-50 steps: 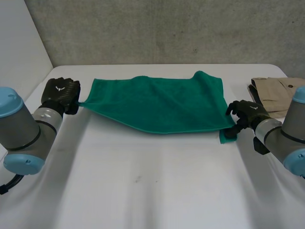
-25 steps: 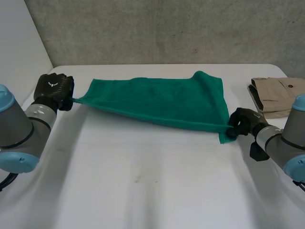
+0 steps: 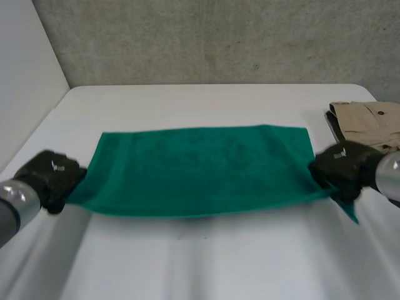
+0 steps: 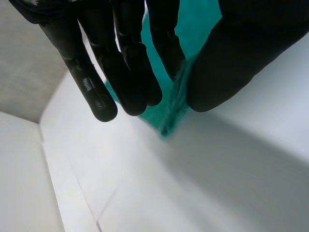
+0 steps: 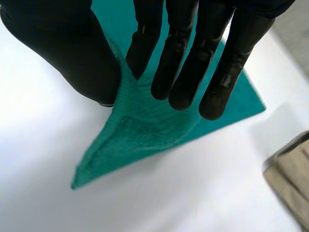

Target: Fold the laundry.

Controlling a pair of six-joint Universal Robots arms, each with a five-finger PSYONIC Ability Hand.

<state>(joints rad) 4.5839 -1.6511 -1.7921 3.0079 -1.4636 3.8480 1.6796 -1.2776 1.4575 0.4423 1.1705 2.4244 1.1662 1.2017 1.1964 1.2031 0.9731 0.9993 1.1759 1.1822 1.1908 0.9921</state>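
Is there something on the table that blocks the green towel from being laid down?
Nothing visible does. The green towel hangs stretched between the left hand and the right hand over the table; the beige garment lies apart, beyond the right hand.

From the head camera I lose the green towel [image 3: 200,169] at both near corners. One vanishes inside the pinch of the left hand [image 3: 50,178]. The other sits behind the right hand [image 3: 342,167], with just a tip of cloth poking out below it. I cannot tell whether the towel's near edge touches the counter [image 3: 206,262]. The left arm [image 3: 12,206] and right arm [image 3: 389,178] run off the picture's sides. The beige garment [image 3: 365,119] is cut by the right edge, its near part behind the right hand. In the left wrist view the fingers [image 4: 128,63] and thumb [image 4: 231,63] cover most of the towel. In the right wrist view the garment is cropped by the frame's edge.
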